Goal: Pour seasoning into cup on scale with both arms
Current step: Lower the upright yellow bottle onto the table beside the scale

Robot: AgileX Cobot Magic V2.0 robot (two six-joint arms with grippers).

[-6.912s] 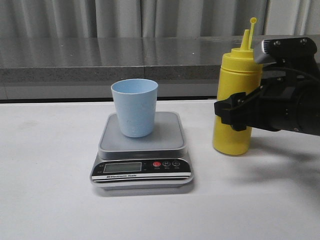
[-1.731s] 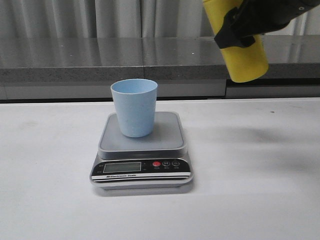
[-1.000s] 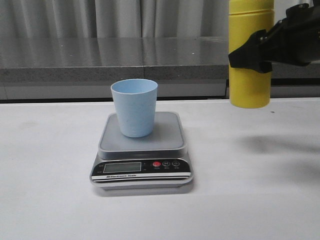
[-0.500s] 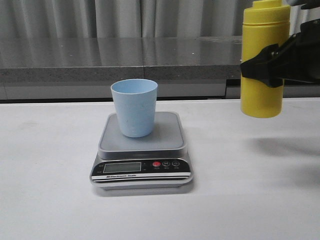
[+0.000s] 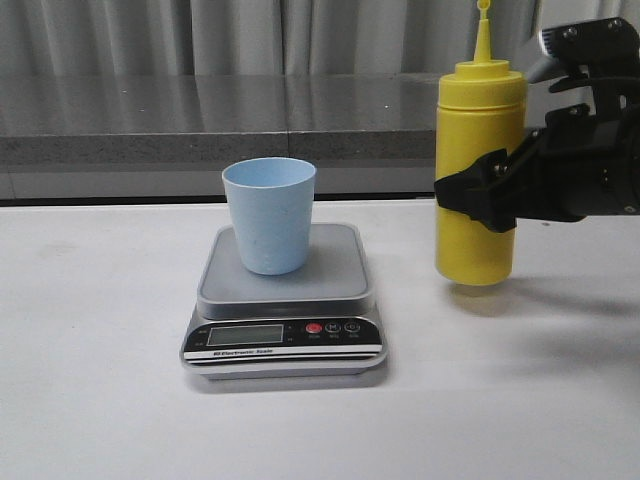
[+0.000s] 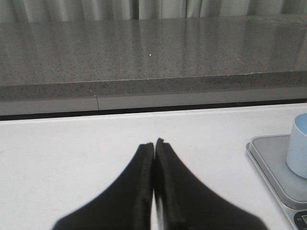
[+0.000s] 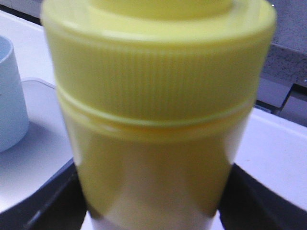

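The pale blue cup stands upright on the platform of the silver-grey scale, which sits on the white table. To the right of the scale, the yellow seasoning bottle hangs upright, nozzle up, its base just above the table. My right gripper is shut on the bottle's middle. In the right wrist view the bottle fills the picture between the fingers of the right gripper, with the cup and scale beside it. My left gripper is shut and empty, away from the cup.
A grey stone ledge with curtains behind it runs along the back of the white table. The scale's display and buttons face the front edge. The left arm does not show in the front view.
The right gripper has brought the bottle down and to the left from high at the upper right, turning it from tilted to upright. Cup, scale and left gripper have not moved.
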